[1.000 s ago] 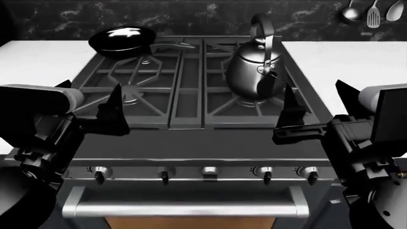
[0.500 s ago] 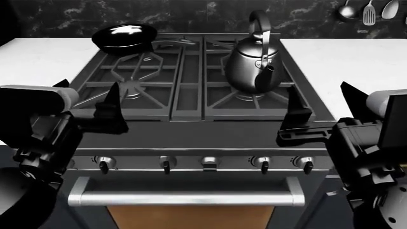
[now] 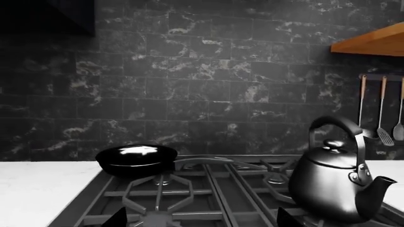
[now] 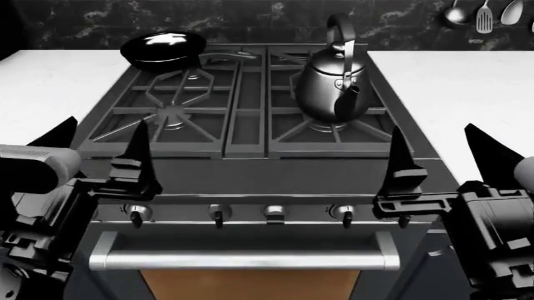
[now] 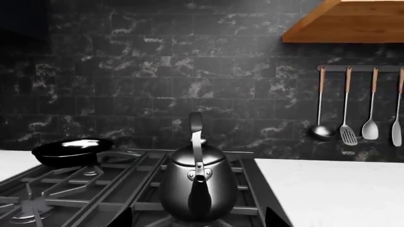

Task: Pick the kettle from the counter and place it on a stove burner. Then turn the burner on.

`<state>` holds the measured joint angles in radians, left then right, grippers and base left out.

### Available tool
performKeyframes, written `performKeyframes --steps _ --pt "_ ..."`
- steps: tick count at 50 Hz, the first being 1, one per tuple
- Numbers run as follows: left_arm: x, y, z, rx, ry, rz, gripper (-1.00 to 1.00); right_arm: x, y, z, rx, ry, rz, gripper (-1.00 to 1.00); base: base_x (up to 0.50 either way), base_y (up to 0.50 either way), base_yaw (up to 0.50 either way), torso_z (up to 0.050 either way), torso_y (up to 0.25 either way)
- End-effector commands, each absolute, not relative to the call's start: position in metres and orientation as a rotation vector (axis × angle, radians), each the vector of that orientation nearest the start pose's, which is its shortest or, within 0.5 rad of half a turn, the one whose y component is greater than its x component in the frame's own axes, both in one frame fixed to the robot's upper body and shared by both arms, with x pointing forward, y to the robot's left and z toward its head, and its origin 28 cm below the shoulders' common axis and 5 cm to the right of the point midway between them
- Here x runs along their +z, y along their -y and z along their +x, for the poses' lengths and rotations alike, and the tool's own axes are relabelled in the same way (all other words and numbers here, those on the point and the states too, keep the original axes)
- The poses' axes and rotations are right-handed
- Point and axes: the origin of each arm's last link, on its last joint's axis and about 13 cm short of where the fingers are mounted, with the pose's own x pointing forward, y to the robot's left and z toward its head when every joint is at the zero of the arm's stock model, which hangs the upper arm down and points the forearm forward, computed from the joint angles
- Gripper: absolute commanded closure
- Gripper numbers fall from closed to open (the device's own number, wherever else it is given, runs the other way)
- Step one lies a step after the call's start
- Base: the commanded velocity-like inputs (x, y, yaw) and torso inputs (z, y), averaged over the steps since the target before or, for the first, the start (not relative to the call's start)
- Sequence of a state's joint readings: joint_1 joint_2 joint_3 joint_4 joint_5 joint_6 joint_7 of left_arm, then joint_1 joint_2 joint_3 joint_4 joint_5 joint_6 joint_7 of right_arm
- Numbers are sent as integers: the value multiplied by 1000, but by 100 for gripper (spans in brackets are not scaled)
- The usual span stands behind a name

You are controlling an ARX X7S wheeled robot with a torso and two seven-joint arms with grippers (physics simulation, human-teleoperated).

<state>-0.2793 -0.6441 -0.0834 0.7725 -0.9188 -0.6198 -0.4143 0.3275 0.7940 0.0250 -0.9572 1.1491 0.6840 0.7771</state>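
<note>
Your left gripper [image 4: 92,156] and right gripper [image 4: 442,165] both had their jaws spread wide and held nothing, hovering low at the stove's front edge above the control knobs [image 4: 217,215]. Beyond them, the kettle [image 4: 334,87] stood upright on the front right stove burner [image 4: 327,128], spout toward you. The black pan [image 4: 162,49] sat at the back left, white worktop [image 4: 454,84] on either side.

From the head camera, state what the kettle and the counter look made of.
Kettle: polished dark metal, likely chrome-finished steel, given its mirror-like highlights. Counter: smooth white stone or a stone look-alike, matte and faintly veined, though the render leaves that open.
</note>
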Motion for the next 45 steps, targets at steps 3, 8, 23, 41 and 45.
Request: performKeyframes --steps 3,8,23,41,45 --pt "196 -263 179 -120 286 -65 -100 214 135 145 45 246 -1 -100 0 0 0 0 0" --pt "183 -260 157 -114 320 -65 -100 202 137 126 25 231 18 -100 0 0 0 0 0" --pt "171 -261 143 -103 339 -104 -100 193 139 110 -6 222 37 -100 0 0 0 -12 0" --pt "162 -260 145 -101 315 -120 -100 184 142 107 -26 208 57 -100 0 0 0 -28 0" --pt "160 -259 146 -101 312 -122 -100 184 143 106 -30 205 56 -100 0 0 0 -33 0"
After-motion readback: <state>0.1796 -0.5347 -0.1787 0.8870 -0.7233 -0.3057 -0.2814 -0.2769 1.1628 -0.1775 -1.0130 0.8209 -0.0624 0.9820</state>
